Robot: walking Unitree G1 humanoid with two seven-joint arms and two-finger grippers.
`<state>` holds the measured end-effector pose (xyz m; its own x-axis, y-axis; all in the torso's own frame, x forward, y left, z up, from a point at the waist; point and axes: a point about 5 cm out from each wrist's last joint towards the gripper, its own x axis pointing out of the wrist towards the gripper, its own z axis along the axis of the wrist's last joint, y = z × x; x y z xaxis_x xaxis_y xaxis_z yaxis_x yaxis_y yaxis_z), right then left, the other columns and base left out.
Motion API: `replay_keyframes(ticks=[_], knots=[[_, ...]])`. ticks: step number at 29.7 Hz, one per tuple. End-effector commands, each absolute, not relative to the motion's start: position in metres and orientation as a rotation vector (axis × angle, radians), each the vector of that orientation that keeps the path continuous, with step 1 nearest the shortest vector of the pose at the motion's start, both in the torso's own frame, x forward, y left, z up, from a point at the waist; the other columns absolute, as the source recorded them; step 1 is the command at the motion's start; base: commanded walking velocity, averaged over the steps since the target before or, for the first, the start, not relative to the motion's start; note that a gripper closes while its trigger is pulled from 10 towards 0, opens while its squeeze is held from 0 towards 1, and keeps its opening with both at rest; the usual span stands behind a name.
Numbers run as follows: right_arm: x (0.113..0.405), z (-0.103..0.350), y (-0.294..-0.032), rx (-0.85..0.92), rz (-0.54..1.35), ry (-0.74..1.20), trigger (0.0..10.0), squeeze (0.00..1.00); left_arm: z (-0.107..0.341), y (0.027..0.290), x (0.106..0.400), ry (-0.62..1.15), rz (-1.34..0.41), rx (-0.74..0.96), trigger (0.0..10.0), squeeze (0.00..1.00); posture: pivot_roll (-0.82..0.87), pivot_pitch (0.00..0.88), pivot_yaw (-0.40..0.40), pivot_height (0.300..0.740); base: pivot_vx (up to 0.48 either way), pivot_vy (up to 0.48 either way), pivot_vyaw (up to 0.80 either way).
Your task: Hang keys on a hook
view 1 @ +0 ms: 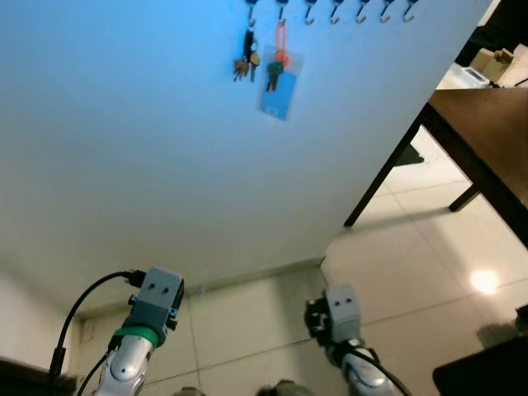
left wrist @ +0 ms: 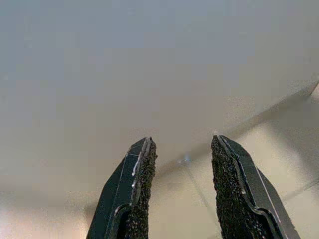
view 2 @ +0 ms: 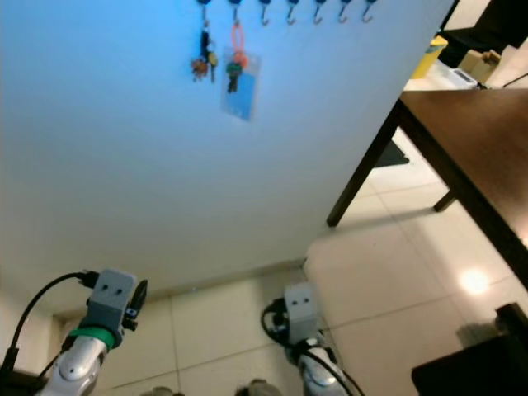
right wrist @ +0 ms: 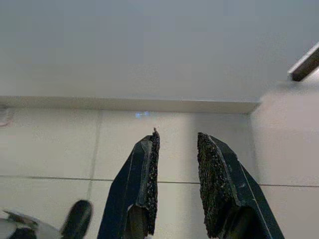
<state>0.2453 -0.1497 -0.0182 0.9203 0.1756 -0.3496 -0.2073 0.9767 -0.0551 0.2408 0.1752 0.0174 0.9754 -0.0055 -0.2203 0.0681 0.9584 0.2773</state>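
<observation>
High on the white wall [view 1: 165, 148], at the top centre of the head camera's frame, a row of seven hooks [view 1: 334, 11] runs along the upper edge, and two of them carry loads. One bunch of keys [view 1: 246, 59] hangs from the leftmost hook; just beside it, on the next hook, a second set [view 1: 275, 73] dangles on an orange loop together with a blue card [view 1: 278, 92]. The other five hooks hang bare.

Low in the frame, both silver arms point down toward the pale tiled floor [view 1: 396, 272]. The left claw [left wrist: 180, 149] has its two black fingers spread with a clear gap between them, holding nothing, aimed at the seam where wall meets floor. The right claw [right wrist: 177, 139] is likewise parted, a little narrower, and empty, above the tiles near the skirting [right wrist: 129, 103]. A black cable [view 1: 78, 309] loops from the left wrist at the lower left.

At the right edge, a dark wooden tabletop [view 1: 487, 132] juts into view on thin dark legs [view 1: 384, 177]; a bright spot of light reflects on the tiles below it.
</observation>
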Motion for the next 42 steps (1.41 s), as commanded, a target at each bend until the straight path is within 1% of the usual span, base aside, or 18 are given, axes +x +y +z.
replay_keyframes(ticks=[1,9,13,32,42], knots=[[0.2387,-0.0243,-0.158,-0.099,0.175,0.379,10.0,0.0,0.0099,0.1735,0.2345,0.247,-0.051,0.294,10.0,0.0,0.05,0.065,0.03,0.74,-0.382,0.0,0.0],[0.2392,-0.0247,-0.1581,-0.098,0.172,0.378,10.0,0.0,0.0092,0.1738,0.2346,0.246,-0.052,0.292,10.0,0.0,0.05,0.065,0.03,0.74,-0.385,0.0,0.0],[0.2392,-0.0258,-0.1583,-0.088,0.168,0.382,10.0,0.0,0.009,0.1738,0.235,0.244,-0.053,0.291,10.0,0.0,0.05,0.065,0.03,0.74,-0.353,0.0,-0.8],[0.2453,-0.0234,-0.1558,-0.071,0.158,0.372,10.0,0.0,0.0078,0.1799,0.241,0.287,0.01,0.283,10.0,0.0,0.06,0.094,0.045,0.74,0.0,0.0,-0.8],[0.2454,-0.0237,-0.1567,-0.076,0.161,0.375,10.0,0.0,0.0051,0.1817,0.2403,0.304,0.02,0.275,10.0,0.0,0.06,0.092,0.042,0.74,0.0,0.0,-0.8]])
